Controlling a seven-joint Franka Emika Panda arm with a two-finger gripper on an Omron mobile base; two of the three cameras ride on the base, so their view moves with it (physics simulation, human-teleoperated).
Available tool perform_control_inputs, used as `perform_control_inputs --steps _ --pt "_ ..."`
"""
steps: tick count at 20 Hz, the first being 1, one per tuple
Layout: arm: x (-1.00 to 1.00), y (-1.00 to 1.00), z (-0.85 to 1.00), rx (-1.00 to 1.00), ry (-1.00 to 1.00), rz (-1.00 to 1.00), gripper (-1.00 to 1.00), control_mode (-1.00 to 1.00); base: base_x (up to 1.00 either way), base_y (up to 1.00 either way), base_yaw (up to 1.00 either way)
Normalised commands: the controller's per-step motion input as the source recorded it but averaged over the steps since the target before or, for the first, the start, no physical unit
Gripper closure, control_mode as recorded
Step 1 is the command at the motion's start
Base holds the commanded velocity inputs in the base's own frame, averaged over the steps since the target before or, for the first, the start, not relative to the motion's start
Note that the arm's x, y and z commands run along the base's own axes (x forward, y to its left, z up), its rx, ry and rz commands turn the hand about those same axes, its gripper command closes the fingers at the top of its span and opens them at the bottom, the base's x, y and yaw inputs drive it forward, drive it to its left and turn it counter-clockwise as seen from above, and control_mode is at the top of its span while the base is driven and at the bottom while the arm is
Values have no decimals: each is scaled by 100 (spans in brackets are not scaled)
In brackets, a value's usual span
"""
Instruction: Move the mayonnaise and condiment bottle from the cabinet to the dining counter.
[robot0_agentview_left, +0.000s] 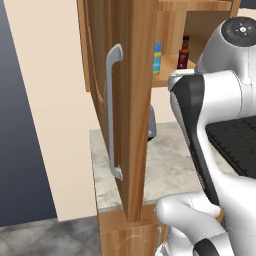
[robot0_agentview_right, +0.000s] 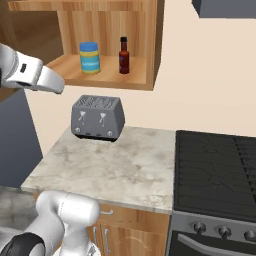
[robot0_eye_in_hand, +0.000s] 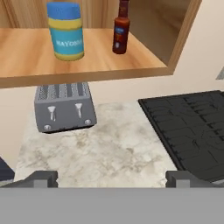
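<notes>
Mayonnaise (robot0_eye_in_hand: 65, 30) and condiment bottle (robot0_eye_in_hand: 121, 27) stand apart on the open cabinet (robot0_agentview_right: 105, 75) shelf above a toaster (robot0_eye_in_hand: 64, 107); gripper (robot0_eye_in_hand: 111, 178) fingers spread wide, holding nothing.

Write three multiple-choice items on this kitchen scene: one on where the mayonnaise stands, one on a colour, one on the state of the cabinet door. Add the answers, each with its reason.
1. Where does the mayonnaise stand?
A. On the cabinet shelf, left of the condiment bottle
B. On the counter beside the toaster
C. On the stove

2. What colour is the mayonnaise lid?
A. Red
B. Blue
C. White

3. In what state is the cabinet door?
A. Shut
B. Removed
C. Swung open

Answers:
1. A: in the right base view the jar stands on the wooden shelf above the toaster, apart from the bottle on its right.
2. B: the hand view shows a blue lid above a blue and yellow label.
3. C: the left base view shows the door edge-on with its grey handle, and the shelf inside is exposed.
</notes>
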Motion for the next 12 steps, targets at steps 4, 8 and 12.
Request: perform_control_inputs --steps 4,8,12 --pt "2 0 41 13 -1 0 -100 -100 0 0 0" --pt "14 0 35 7 0 0 -100 -100 0 0 0" --pt "19 0 9 1 -6 1 -100 -100 0 0 0"
